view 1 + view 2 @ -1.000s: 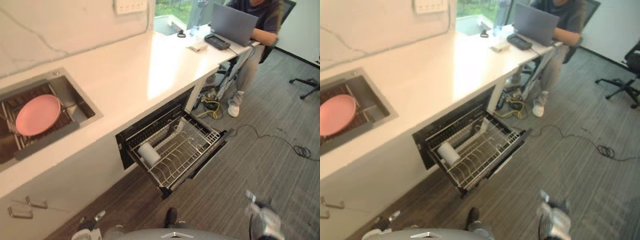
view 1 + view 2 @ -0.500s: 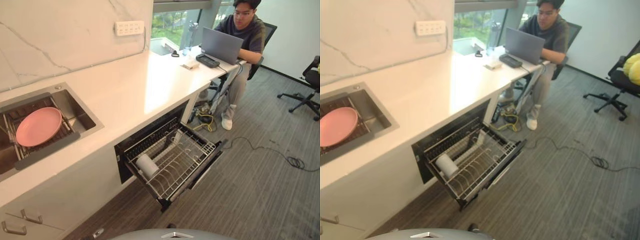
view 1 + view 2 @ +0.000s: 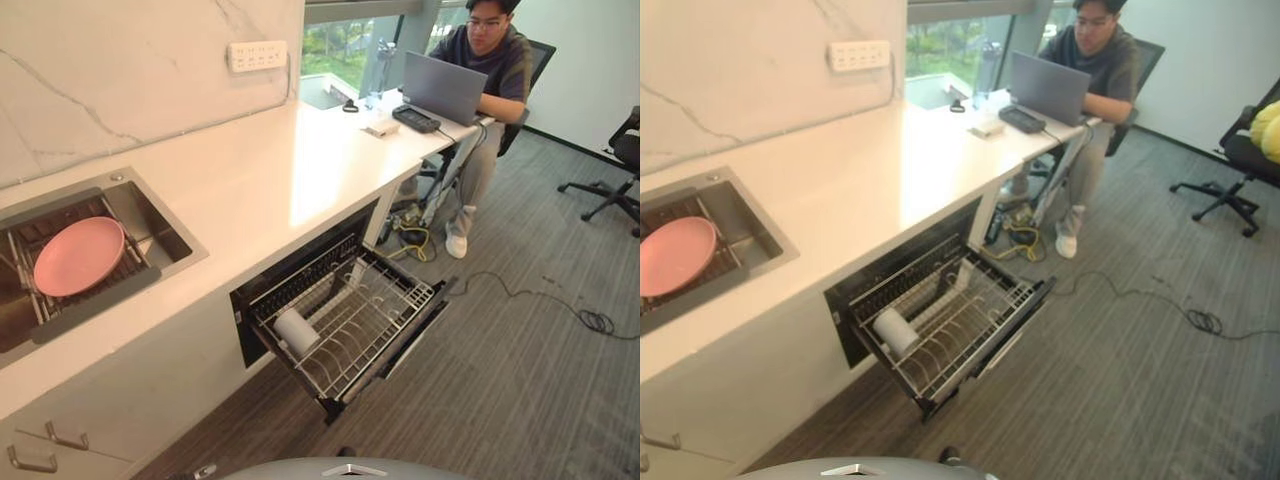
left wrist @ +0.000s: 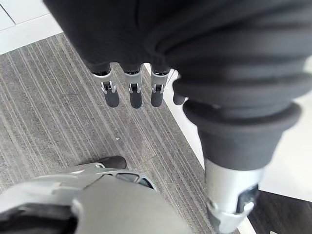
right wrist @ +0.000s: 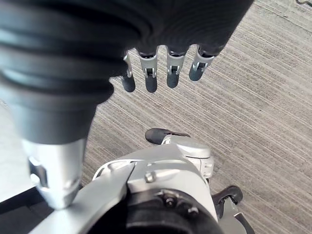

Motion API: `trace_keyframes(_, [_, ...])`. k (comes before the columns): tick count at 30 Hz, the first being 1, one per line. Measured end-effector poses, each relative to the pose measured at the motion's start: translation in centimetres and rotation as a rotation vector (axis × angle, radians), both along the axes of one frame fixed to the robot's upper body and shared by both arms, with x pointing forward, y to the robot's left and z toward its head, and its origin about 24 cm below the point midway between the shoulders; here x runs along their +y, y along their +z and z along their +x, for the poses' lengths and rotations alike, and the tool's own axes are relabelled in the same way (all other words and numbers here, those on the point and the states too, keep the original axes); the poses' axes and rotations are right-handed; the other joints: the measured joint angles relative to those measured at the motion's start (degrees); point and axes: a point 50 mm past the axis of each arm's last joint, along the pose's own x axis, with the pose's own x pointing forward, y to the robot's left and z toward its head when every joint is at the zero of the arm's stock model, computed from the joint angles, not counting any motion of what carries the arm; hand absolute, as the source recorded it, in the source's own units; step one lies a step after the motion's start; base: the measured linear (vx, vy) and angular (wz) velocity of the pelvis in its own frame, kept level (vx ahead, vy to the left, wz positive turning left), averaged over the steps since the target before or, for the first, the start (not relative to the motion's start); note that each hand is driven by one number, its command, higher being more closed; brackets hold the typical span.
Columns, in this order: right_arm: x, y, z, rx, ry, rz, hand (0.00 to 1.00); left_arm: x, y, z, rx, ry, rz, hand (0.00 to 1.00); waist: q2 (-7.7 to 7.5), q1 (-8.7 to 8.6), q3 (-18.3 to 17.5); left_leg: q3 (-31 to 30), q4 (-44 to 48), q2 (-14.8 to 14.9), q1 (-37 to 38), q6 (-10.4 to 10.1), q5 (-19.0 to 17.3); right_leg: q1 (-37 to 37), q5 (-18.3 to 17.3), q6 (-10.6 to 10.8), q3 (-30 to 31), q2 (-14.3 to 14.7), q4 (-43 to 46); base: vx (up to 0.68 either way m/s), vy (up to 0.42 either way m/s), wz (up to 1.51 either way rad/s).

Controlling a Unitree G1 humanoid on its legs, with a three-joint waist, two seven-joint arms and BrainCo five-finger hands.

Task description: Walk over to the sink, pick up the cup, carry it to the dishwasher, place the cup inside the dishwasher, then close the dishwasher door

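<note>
Both left hand [image 4: 135, 95] and right hand [image 5: 150, 74] hang slack, empty; cup [image 3: 296, 331] unmoved in dishwasher rack [image 3: 378, 306]

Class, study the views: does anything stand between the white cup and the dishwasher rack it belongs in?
Nothing visible does: the white cylindrical cup already lies on its side inside the pulled-out wire dishwasher rack. The left robot hand and right robot hand hang open, holding nothing.

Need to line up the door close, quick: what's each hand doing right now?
Left hand: open, holding nothing.
Right hand: open, holding nothing.
</note>
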Motion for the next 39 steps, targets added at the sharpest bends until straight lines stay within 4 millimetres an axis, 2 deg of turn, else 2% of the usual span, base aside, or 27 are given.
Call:
trace_keyframes(23, [0.3,0.0,0.6,-0.029,-0.050,0.021,0.00,-0.3,-0.1,0.1,-0.002,0.000,-0.005,0.00,0.67,0.32,2.14,0.14,-0.01,0.05,0.15,-0.02,-0.64,-0.05,-0.38,0.43,0.22,0.07,0.00,0.00,0.000,-0.01])
trace_keyframes(29, [1.4,-0.3,-0.6,-0.068,-0.300,0.100,0.00,-0.4,-0.1,0.3,-0.047,-0.005,-0.023,0.00,0.94,0.19,2.29,1.60,-0.55,0.32,0.15,-0.24,-0.97,-0.55,-0.40,0.35,2.33,0.71,0.01,0.03,0.002,-0.12])
trace_keyframes(34, [1.3,-0.2,-1.0,-0.117,-0.471,0.124,0.00,-0.6,-0.1,0.6,-0.091,0.002,-0.035,0.00,1.56,0.35,2.32,0.52,-1.24,0.17,-0.20,-0.12,-0.63,-0.81,-0.78,0.41,1.51,0.88,0.04,0.04,0.000,0.09])
trace_keyframes(37, [1.1,-0.2,-0.9,-0.129,-0.501,0.119,0.00,-0.7,-0.1,0.7,-0.119,0.042,-0.040,0.00,1.76,0.59,2.25,-2.57,-1.34,-0.08,-0.81,0.19,-0.38,0.00,-1.06,0.44,-0.78,0.62,0.07,0.04,0.002,0.40])
trace_keyframes(39, [1.1,-0.2,-0.1,-0.143,-0.486,0.123,0.00,-0.6,0.0,0.6,-0.140,0.096,-0.040,0.00,1.79,1.17,2.21,-4.12,-1.12,-0.19,-1.54,0.36,-0.18,0.10,-1.08,0.42,-1.79,0.35,0.39,0.02,-0.004,0.44])
